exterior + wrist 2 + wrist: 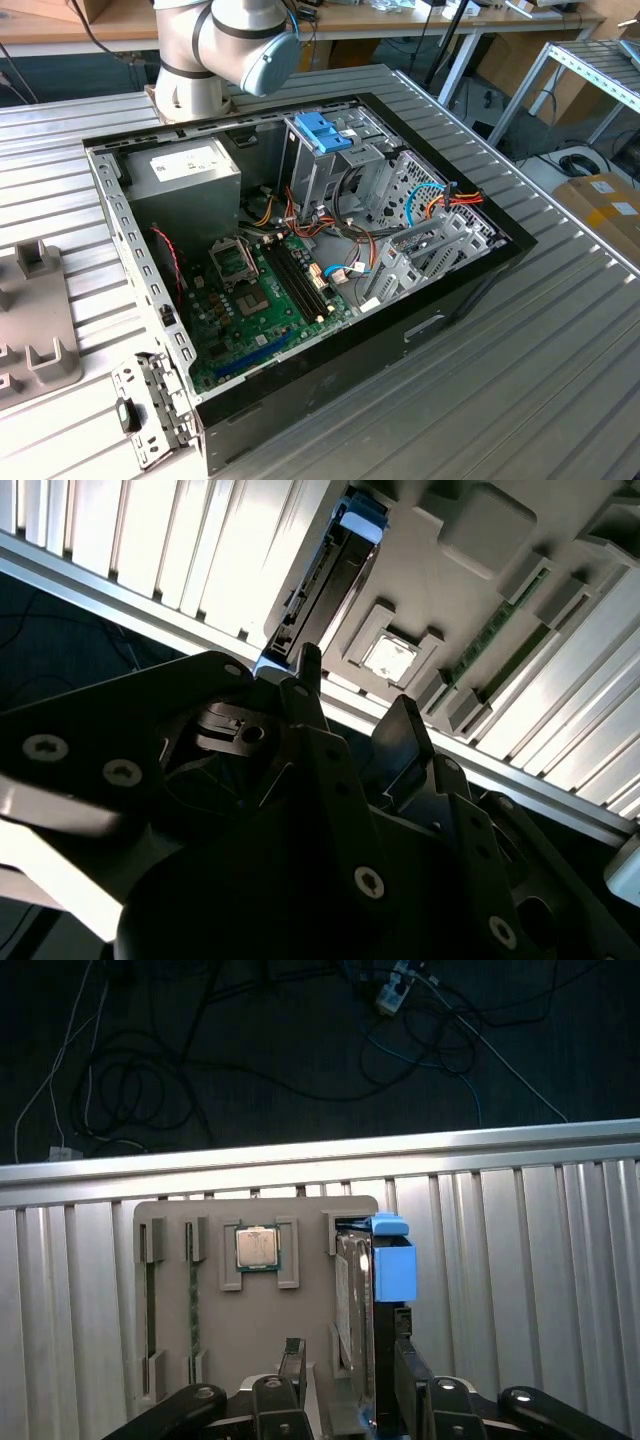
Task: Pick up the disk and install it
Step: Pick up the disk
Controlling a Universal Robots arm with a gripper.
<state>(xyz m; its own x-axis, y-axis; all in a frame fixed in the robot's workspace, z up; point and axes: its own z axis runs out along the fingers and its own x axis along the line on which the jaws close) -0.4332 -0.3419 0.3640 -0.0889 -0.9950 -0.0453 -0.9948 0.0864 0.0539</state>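
Gripper [348, 1328] of black metal with two fingers: standing apart, clamping nothing, straddling the flat rectangular silver-metal disk [352, 1290] and its blue plastic carrier frame [394, 1270]. Holding one black finger [292, 1360] clearly off the disk's bare face. Sitting so close to the blue frame with the other that telling touch from gap is not possible. Spreading, by the look of it, just wider than the disk's thickness, as if lining up on its two broad faces.

Standing on edge in an end slot of the grey moulded plastic holder tray [210, 1210], probably for that very reason: offering both faces and leaving the top edge free. Showing likewise in the second wrist view, rising out of the tray as the disk [325, 580] beyond the open gripper [355, 675]. Not yet lifted.

Lying flat in a square recess of the tray, just beside the disk: small square silver processor chip [257, 1248]. Resting in narrow tray slots beyond the chip: thin green circuit strips [193, 1310].

Carrying the tray: ribbed aluminium table [520, 1260]. Sitting on that table, to the exterior view's right of the tray [45, 345]: open black computer case [330, 375].
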